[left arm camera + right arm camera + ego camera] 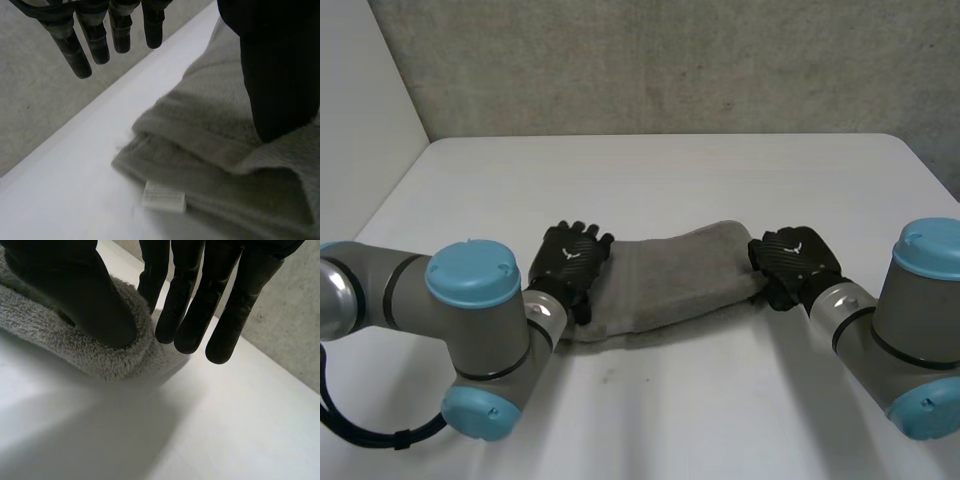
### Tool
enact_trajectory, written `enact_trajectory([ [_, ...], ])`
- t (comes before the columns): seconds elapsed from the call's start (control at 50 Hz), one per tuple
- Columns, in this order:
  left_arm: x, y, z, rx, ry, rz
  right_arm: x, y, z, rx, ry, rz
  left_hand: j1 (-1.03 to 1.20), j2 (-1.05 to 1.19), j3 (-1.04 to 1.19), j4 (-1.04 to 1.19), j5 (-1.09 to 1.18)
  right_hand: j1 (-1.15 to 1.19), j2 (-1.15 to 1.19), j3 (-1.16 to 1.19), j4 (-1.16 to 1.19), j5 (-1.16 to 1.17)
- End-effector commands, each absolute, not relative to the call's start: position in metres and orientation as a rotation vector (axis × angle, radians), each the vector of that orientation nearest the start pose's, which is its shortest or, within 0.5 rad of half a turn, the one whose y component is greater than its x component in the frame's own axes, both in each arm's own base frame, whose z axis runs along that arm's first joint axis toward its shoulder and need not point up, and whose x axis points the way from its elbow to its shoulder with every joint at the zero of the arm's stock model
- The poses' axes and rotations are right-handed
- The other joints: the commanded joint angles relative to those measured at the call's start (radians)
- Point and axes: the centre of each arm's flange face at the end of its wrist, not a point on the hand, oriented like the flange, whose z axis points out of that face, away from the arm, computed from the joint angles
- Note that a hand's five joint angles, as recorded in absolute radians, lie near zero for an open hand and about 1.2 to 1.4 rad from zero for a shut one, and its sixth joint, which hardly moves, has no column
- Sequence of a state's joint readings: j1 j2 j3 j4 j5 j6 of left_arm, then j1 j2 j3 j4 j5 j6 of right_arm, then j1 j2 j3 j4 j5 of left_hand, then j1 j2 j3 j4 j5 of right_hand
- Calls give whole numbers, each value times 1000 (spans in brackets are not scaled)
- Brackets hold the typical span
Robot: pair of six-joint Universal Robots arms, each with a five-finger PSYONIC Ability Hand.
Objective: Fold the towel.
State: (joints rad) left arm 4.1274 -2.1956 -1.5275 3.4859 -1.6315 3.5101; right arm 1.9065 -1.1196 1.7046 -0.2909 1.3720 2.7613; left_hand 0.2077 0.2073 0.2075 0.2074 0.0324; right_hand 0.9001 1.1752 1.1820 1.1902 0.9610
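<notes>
A grey towel (670,280) lies folded into a long band across the middle of the white table (650,170). My left hand (570,258) rests on its left end. In the left wrist view that hand (280,75) is open, with its thumb down on the layered towel (210,130) and its straight fingers (90,40) held above the table. A white label (165,196) shows at the towel's corner. My right hand (798,258) sits at the right end. There its thumb (75,290) presses into the towel's rounded fold (75,345), and the fingers (225,300) close in on the fold's far side.
A grey wall (670,60) rises behind the table's far edge. Bare white tabletop surrounds the towel on every side. Both forearms lie low over the table's near part.
</notes>
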Motion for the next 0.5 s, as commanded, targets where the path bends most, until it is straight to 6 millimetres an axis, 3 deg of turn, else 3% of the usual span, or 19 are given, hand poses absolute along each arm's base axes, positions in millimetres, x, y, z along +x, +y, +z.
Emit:
enact_trajectory([
  [0.02, -310, -245, 134, 1104, 2270, -1961, 263, -290, 164, -1093, 2127, -1912, 29, 30, 30, 30, 30, 496, 221, 214, 206, 261],
  [0.12, -307, -241, 157, 1065, 2235, -2031, 293, -281, 182, -1164, 1990, -1974, 29, 30, 30, 30, 30, 496, 221, 214, 206, 261],
  [0.18, -298, -239, 182, 1001, 2192, -2097, 335, -257, 197, -1253, 1807, -1994, 23, 24, 24, 24, 24, 496, 221, 214, 206, 261],
  [0.2, -298, -239, 182, 1001, 2192, -2097, 335, -257, 197, -1254, 1806, -1994, 23, 24, 24, 24, 24, 496, 221, 214, 206, 261],
  [0.32, -260, -255, 199, 830, 2165, -2086, 378, -228, 200, -1380, 1611, -1989, 15, 15, 15, 15, 15, 496, 221, 214, 206, 261],
  [0.4, -240, -261, 202, 759, 2160, -2062, 413, -195, 183, -1472, 1482, -1896, 15, 15, 15, 15, 15, 496, 221, 214, 206, 261],
  [0.46, -233, -263, 202, 734, 2165, -2047, 420, -186, 171, -1505, 1445, -1841, 12, 12, 12, 12, 12, 496, 221, 214, 206, 261],
  [0.5, -223, -265, 198, 698, 2180, -2021, 429, -171, 147, -1561, 1400, -1735, 12, 12, 12, 12, 12, 496, 221, 214, 206, 261],
])
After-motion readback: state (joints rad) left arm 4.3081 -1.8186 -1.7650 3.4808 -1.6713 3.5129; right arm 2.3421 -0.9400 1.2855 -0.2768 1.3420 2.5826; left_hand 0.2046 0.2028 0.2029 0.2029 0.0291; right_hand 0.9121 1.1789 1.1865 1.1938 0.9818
